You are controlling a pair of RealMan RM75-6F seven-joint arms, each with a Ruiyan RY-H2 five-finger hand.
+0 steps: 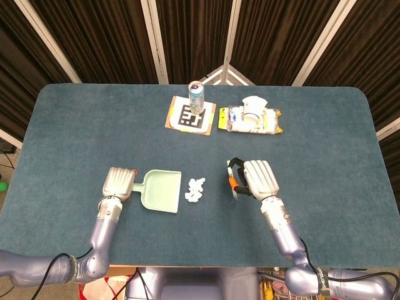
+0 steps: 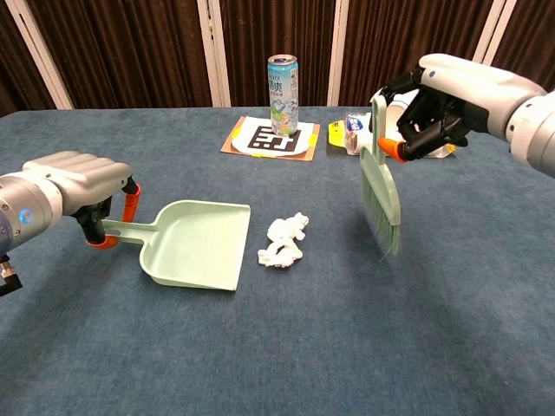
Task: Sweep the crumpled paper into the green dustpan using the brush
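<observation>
We see the left hand (image 2: pixel 74 186) with its fingers curled down around the handle of the green dustpan (image 2: pixel 196 243), gripping it; the pan lies flat on the blue table (image 1: pixel 75 125) with its open mouth facing the crumpled paper (image 2: pixel 284 241). The right hand (image 2: pixel 438 104) has its fingers wrapped around the handle of the brush (image 2: pixel 381 186), clamped on it, and holds the brush raised above the table with its bristles pointing down. The paper sits on the table just beside the dustpan's mouth, between the pan and the brush, touching neither.

From the head view we barely make out the brush: the right hand covers nearly all of it, leaving only dark and orange bits at the fingers. Both forearms run out of frame at the sides. In the chest view the right hand hides part of the wipes packet (image 1: pixel 250 119) at the far side.

A tall drinks can (image 2: pixel 283 82) stands upright on a card printed with a black-and-white square marker (image 1: pixel 191 117). The can bears writing, but we cannot read it, nor the packet's label.
</observation>
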